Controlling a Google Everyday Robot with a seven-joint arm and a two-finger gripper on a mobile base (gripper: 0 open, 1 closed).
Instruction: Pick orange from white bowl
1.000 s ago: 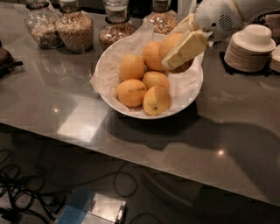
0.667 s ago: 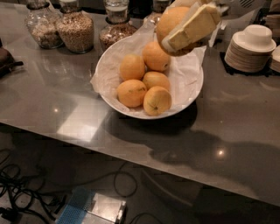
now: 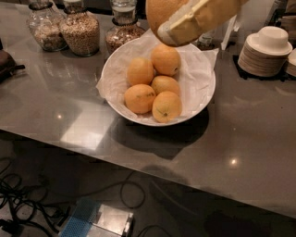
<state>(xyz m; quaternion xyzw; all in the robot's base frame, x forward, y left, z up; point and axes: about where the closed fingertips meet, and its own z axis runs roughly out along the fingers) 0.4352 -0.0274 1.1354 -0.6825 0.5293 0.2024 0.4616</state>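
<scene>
Yellow-orange orange (image 3: 159, 11) at the top edge of my view, clamped in the tool (image 3: 173, 25). I see one padded cream finger (image 3: 199, 16) pressed across its front; the rest is cut off by the frame. The fruit hangs above the far rim of the white bowl (image 3: 194, 111), not touching it. The bowl rests on the grey surface (image 3: 69, 106), lined with crinkled white paper (image 3: 199, 65). Five more oranges (image 3: 152, 90) are piled inside, touching each other. Three glass jars (image 3: 81, 30) stand behind the bowl at left. Stack of saucers (image 3: 268, 51) at far right, well apart. Cables (image 3: 27, 194) on the floor below.
</scene>
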